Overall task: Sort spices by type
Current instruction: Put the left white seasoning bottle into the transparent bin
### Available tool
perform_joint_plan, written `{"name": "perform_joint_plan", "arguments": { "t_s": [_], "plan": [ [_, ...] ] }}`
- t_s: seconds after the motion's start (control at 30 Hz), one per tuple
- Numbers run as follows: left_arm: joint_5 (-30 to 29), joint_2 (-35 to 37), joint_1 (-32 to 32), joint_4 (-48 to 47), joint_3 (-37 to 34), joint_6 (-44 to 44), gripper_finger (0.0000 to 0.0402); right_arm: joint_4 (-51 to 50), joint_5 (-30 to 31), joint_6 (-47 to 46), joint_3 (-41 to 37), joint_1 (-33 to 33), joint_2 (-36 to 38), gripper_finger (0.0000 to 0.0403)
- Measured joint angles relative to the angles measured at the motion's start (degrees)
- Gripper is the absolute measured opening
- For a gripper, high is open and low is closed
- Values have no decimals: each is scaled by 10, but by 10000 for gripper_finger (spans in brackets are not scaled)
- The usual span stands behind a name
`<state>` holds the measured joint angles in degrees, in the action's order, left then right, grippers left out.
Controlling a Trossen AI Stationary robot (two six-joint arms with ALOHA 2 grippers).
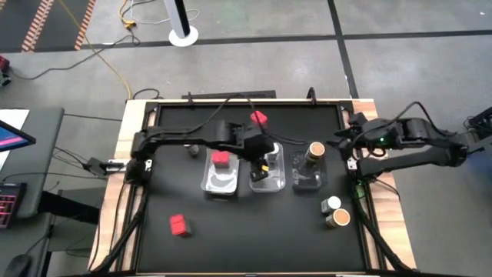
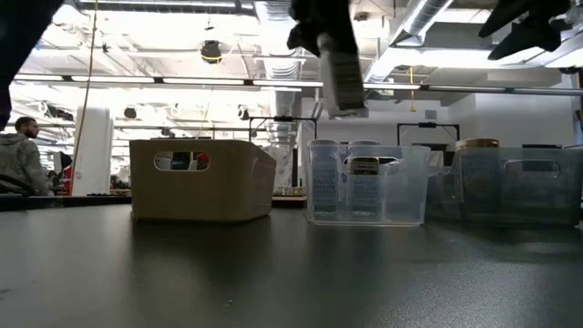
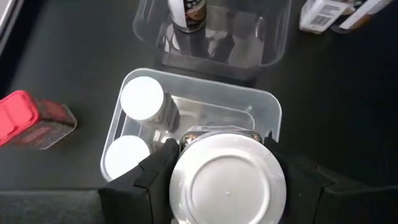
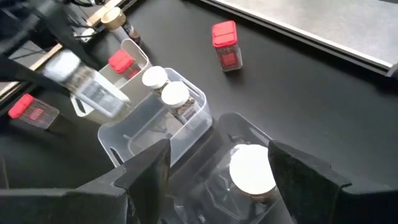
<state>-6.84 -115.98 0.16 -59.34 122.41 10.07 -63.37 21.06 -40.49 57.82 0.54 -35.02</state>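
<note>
My left gripper is shut on a white-lidded jar and hangs above the middle clear tray. Two white-lidded jars stand in that tray. The left tray holds a red box, and the right tray holds a tan-lidded jar. Loose on the table are red boxes, a white-lidded jar and a tan-lidded jar. My right gripper is open, raised by the right tray, touching nothing. My left gripper pinches the white-lidded jar between its two fingers, one on each side of the round body near the lid end. The fingers run along the jar, slanting down from above. The jar hangs tilted below them, lifted clear above the middle tray.
The three trays stand side by side at mid-table. Black table surface lies bare toward the near edge. The right arm reaches in from the table's right edge. Cables run along the far side.
</note>
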Motion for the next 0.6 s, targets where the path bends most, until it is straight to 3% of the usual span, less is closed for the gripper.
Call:
{"name": "perform_joint_plan", "arguments": {
  "t_s": [0.2,0.6],
  "plan": [
    [4,-46,3,1,43,-30,201,0,0,0,0,10,4,296],
    [51,-49,0,-24,23,-98,201,0,-1,-2,0,25,2,296]
  ]
}}
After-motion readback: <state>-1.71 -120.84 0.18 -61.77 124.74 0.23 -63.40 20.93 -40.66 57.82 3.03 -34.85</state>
